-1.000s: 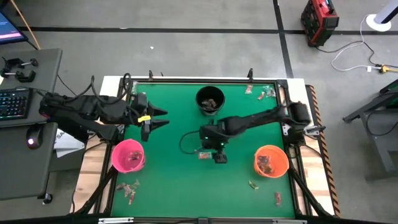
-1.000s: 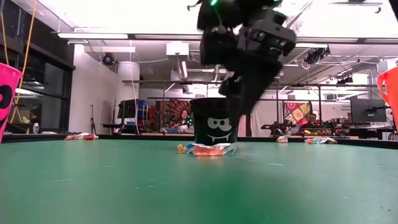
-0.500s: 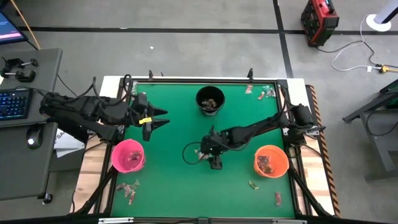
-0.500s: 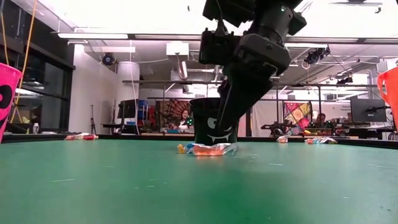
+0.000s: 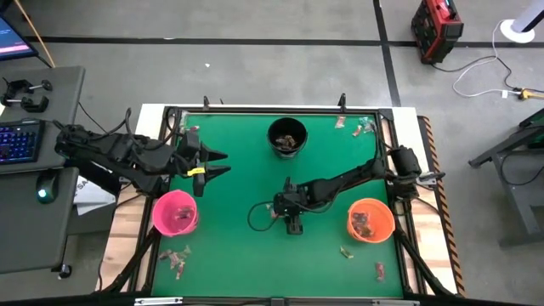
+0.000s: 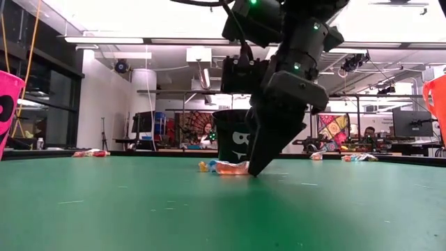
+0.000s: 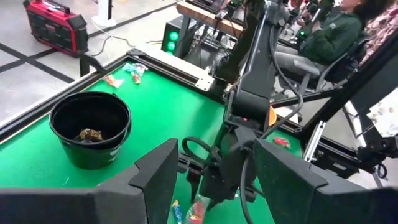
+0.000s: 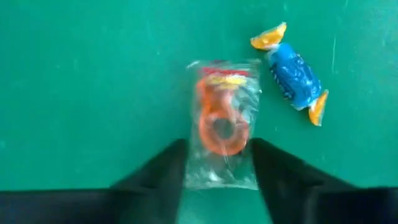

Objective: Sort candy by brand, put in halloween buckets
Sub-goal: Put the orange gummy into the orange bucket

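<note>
My right claw (image 8: 217,177) has dropped to the mat, fingers spread around the clear-wrapped orange candy (image 8: 222,123) — ready to pinch — while my left claw (image 5: 223,163) waits open.

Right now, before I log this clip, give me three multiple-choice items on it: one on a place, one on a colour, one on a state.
1. Where does the right claw stand?
A. Over the pink bucket
B. Mid-table, down at the mat
C. Inside the black bucket

2. What colour is the twist-wrapped sweet beside the clear packet?
A. Blue with orange ends
B. Green
C. Silver

3. How are the right claw's fingers?
A. Shut with nothing between
B. Lifting the packet
C. Open, either side of the packet, which lies on the mat

Answers: 
1 B, the high view puts it mid-table between the pink bucket and the orange bucket, with the black bucket farther back. 
2 A, the right wrist view shows it. 
3 C, the packet lies flat between the spread fingers.
</note>
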Action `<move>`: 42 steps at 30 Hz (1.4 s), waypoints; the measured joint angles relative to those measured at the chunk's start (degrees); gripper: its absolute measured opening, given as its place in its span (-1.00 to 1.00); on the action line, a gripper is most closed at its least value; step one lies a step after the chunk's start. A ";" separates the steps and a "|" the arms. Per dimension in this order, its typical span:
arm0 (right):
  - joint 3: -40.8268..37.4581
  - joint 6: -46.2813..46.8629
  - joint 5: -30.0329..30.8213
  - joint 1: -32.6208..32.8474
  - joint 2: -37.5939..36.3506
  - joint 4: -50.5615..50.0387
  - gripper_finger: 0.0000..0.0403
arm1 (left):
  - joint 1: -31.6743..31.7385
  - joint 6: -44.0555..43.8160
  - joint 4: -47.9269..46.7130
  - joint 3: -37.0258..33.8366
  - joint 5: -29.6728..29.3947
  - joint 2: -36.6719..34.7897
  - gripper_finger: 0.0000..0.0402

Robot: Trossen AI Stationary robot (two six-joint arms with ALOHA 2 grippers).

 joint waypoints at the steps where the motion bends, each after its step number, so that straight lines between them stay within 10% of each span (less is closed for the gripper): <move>1: 0.70 0.65 -0.67 0.05 -0.03 -1.41 -0.41 | -0.04 0.28 -0.08 0.00 -0.13 0.00 -0.01; 5: 4.53 1.19 -5.28 -0.24 -2.46 -7.79 -0.90 | -0.03 2.85 0.13 0.00 -1.04 0.00 -0.01; 24: 6.10 32.34 -3.69 7.88 -35.28 -53.57 -1.00 | 3.67 12.01 0.15 0.04 -0.61 1.92 -0.01; 42: -3.00 52.12 -18.20 19.58 -38.24 -65.31 -1.00 | 1.86 3.93 -8.14 0.07 12.88 6.75 -0.01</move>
